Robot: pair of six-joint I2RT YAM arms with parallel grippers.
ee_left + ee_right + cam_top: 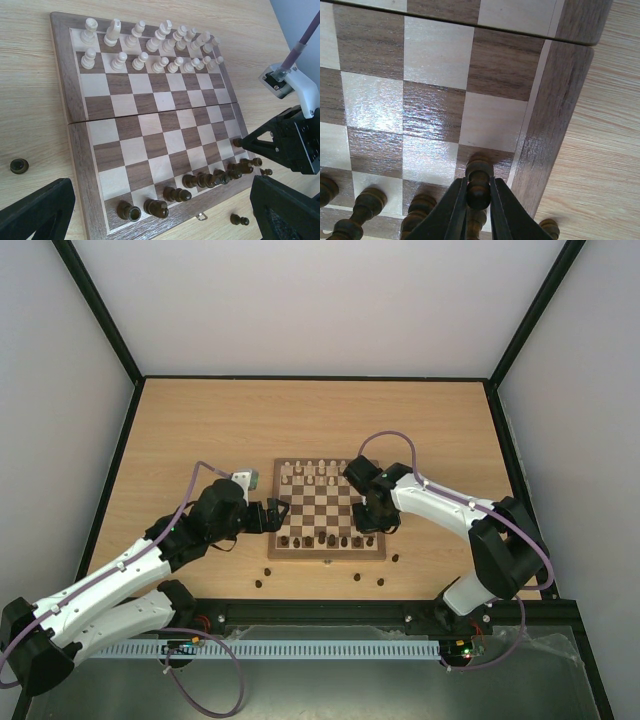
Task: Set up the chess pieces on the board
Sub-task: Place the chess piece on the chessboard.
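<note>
Pinching a dark piece (479, 174) between its fingertips, the right pincer (479, 186) is reaching down at the near right corner of the board (61, 65). The piece is sitting over a dark square just beside the brown rim; whether its base is touching the square is not clear. More dark pieces (202, 179) are standing in a single row along the board's near edge, right by the pinched one. The pale pieces (140, 61) are filling two rows along the far edge. The chequered squares between the two sides are lying bare.

Off the board's left edge, the left pincer (275, 515) is hanging with its fingers spread wide, gripping nothing and pointing across the board. Several loose dark pieces (268, 569) are lying on the tabletop (200, 420) in front of the board's near edge and near its right corner, apart from one another. The board itself is lying flat and open around the middle of the tabletop.
</note>
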